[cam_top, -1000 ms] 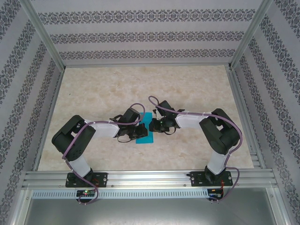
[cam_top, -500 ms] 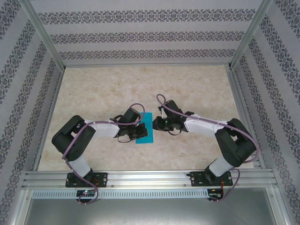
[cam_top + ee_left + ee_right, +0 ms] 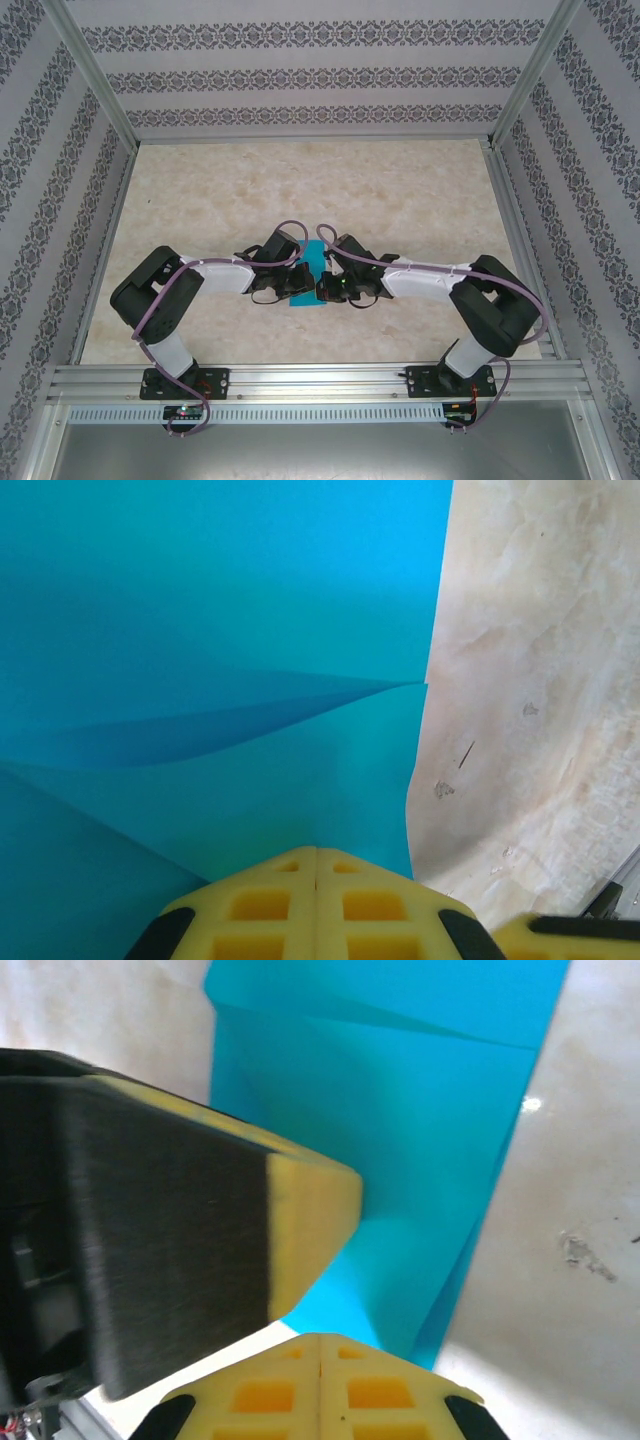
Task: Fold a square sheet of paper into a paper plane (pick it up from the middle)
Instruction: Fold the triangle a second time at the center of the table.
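Observation:
The square sheet of paper (image 3: 313,266) is teal and lies folded at the middle of the table, between both grippers. My left gripper (image 3: 291,284) is shut, its yellow fingertips (image 3: 290,865) set against the sheet (image 3: 220,610), where one flap rises a little along a crease. My right gripper (image 3: 329,288) is also shut, its tips (image 3: 345,1352) at the near edge of the sheet (image 3: 400,1140). A left finger (image 3: 305,1220) sits on the paper just beyond them. Whether either pair of jaws pinches a layer does not show.
The beige marbled tabletop (image 3: 400,190) stretches behind and to both sides of the paper. Patterned walls and aluminium posts (image 3: 95,80) fence it in. A metal rail (image 3: 320,378) with the arm bases runs along the near edge.
My right gripper swung out to the right, then came back down-left to the paper's near right edge while closing. The paper looks about as wide as before. The left arm stayed put.

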`<action>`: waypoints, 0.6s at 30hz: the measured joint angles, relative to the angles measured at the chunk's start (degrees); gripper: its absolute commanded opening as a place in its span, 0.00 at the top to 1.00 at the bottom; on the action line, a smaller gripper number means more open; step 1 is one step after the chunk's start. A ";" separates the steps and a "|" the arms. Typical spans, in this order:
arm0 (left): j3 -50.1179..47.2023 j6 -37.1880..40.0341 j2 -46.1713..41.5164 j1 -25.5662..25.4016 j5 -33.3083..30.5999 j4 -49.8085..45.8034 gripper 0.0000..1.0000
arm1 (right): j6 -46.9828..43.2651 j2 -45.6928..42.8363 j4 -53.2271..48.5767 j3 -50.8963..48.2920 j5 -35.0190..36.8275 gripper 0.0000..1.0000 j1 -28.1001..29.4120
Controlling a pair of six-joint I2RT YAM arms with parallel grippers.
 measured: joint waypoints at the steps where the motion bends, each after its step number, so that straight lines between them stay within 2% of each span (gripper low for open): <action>1: -0.02 -0.07 0.00 0.00 0.00 0.00 0.95 | 0.15 0.55 0.09 0.02 0.02 0.95 0.00; 18: -0.02 -0.92 0.00 -0.02 -0.17 0.00 0.95 | 0.17 2.45 -0.68 0.02 1.60 0.95 -0.02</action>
